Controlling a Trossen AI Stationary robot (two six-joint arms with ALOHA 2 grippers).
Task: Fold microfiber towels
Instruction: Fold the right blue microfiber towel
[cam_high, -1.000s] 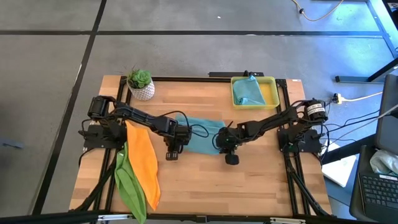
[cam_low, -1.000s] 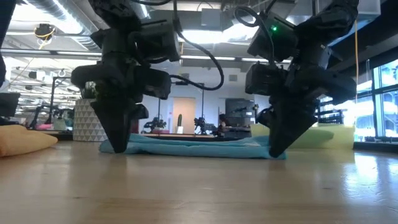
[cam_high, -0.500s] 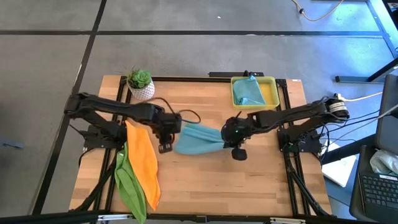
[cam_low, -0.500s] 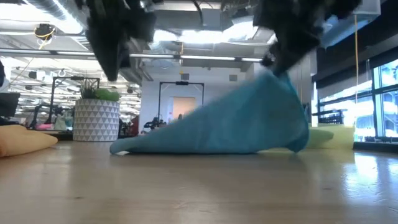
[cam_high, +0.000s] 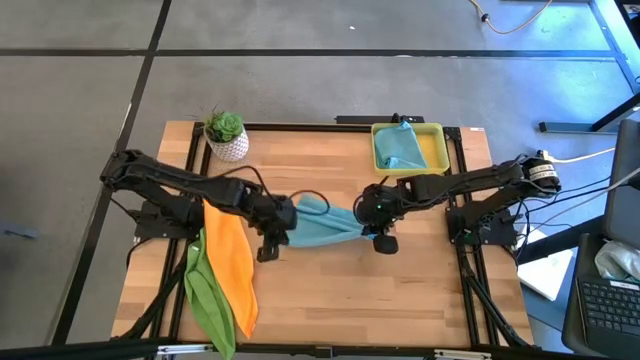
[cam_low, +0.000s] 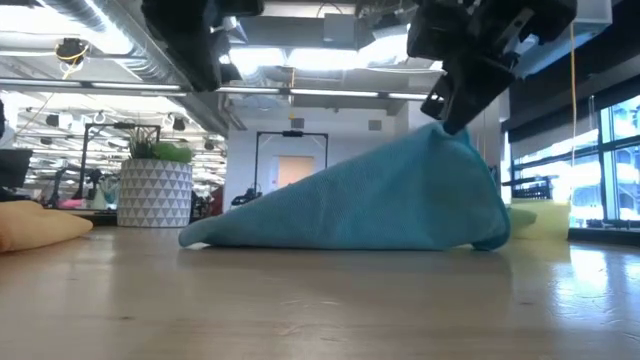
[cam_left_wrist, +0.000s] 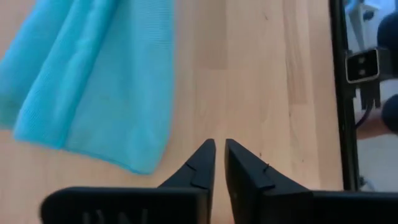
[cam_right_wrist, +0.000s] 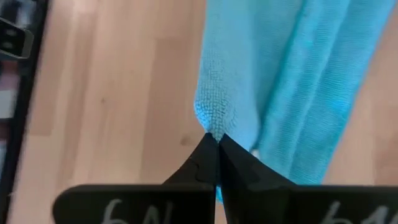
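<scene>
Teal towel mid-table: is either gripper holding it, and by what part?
The right gripper is shut on the teal towel, pinching a bunched edge and lifting that end. The left gripper holds nothing; its fingers are nearly closed over bare table beside the towel.

No readable text showing anywhere; only partial, cut-off pale marks are appearing on the right wrist housing (cam_right_wrist: 124, 208), illegible.

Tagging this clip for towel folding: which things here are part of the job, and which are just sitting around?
Job:
teal towel, pinched by the right gripper
orange towel
green towel
teal towel in the tray
left gripper, empty

Lying about:
yellow tray
potted plant
</scene>
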